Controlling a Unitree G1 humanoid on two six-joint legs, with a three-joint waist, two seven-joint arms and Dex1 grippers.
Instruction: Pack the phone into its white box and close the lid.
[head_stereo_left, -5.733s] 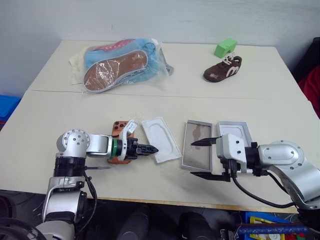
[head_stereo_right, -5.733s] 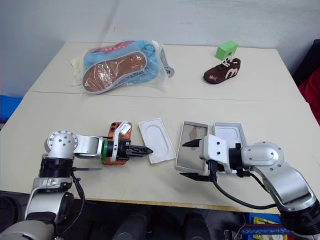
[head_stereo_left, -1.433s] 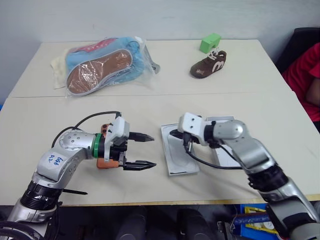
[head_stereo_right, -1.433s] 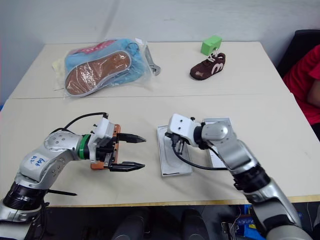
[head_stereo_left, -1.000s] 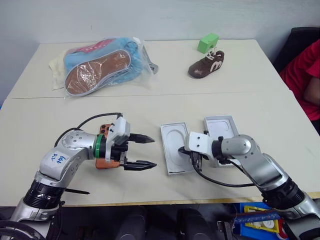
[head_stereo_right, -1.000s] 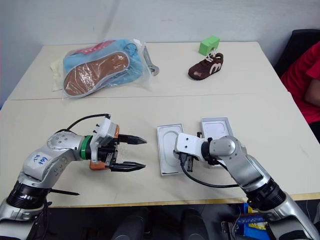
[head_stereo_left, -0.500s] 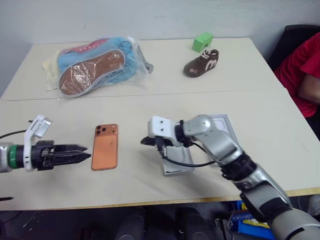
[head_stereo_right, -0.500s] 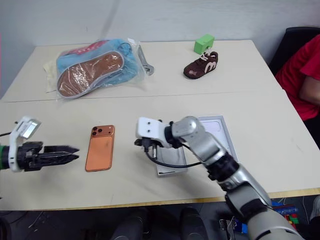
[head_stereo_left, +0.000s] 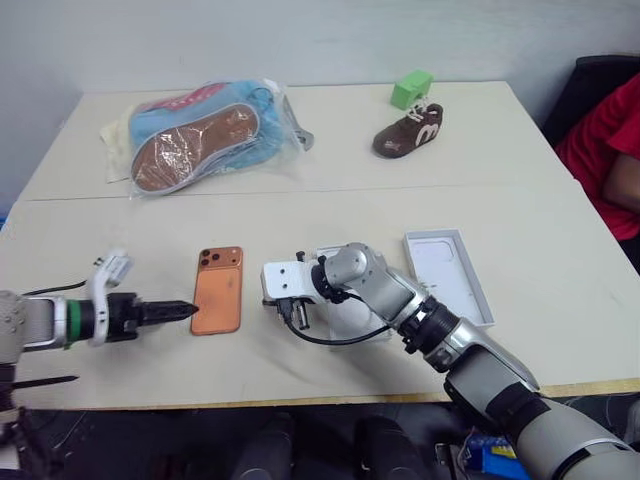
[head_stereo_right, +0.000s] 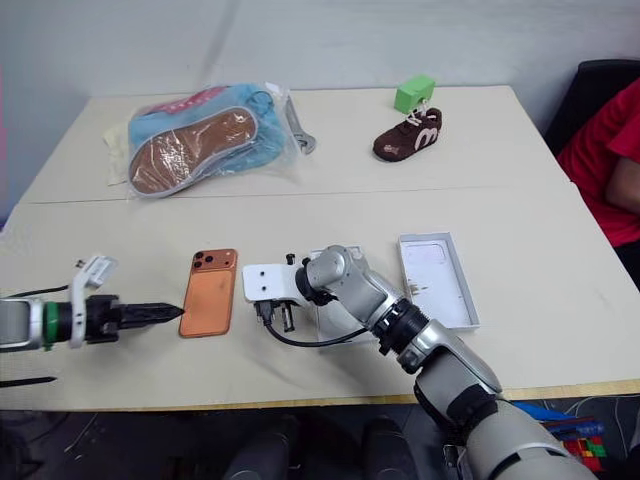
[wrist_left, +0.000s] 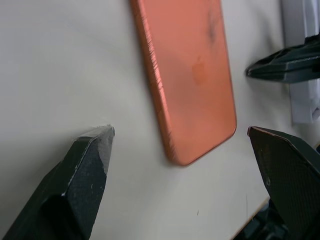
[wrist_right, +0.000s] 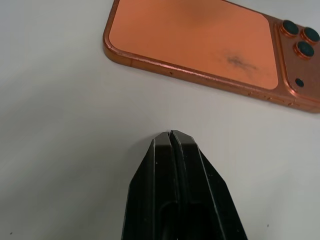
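Phone (head_stereo_left: 217, 291) — flat, orange, camera cluster at its far end — lies back-up on the pale table (head_stereo_left: 520, 215), flanked by both tools of the robot. On its left the left tool (wrist_left: 180, 165) stands released, black fingers spread wide at table level and aimed at the phone's near corner; on its right the right tool (wrist_right: 172, 145) is clenched to a single point, gripping nothing, its tip just beside the long edge. Behind the right arm a white tray (head_stereo_left: 335, 318) is largely hidden, and whether that is the white box cannot be told; the lid (head_stereo_left: 449, 276) lies further right, open side up, with a faint phone outline on its white floor. Judged by its look, the phone is stiff, thin and slick-backed, moderately heavy for its size and lying flush to the table — hard to pinch from above. Its metal long edges appear the surest hold, perhaps after one side is nudged up or slid, and the glass and lenses are best spared hard contact.
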